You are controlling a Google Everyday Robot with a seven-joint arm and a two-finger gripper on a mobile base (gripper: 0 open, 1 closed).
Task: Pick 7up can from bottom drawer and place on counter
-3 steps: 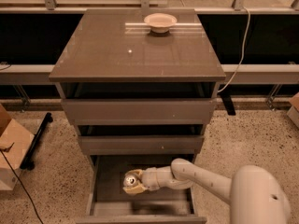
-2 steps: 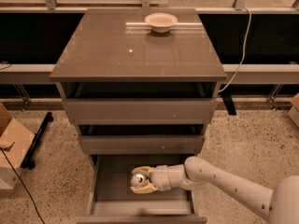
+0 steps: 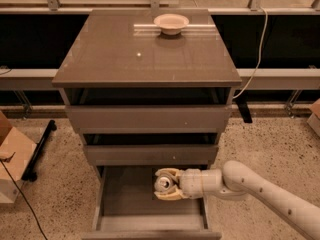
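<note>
The bottom drawer (image 3: 127,219) is pulled open below the two shut drawers. The 7up can (image 3: 162,184) shows its silvery round top inside the drawer's right half. My gripper (image 3: 162,184) reaches in from the right, and its pale fingers (image 3: 166,196) sit on both sides of the can, closed on it. The can is raised well over the drawer floor. The counter (image 3: 125,54) is the glossy grey-brown slab on top of the cabinet, well above the gripper.
A pale bowl (image 3: 171,23) stands at the back of the counter. A cardboard box (image 3: 12,156) and a black bar lie on the floor to the left. A white cable (image 3: 256,54) hangs at the right. My arm (image 3: 270,196) crosses the floor at the lower right.
The gripper with the can has moved right and well up in the drawer, and my arm has drawn back toward the right.
</note>
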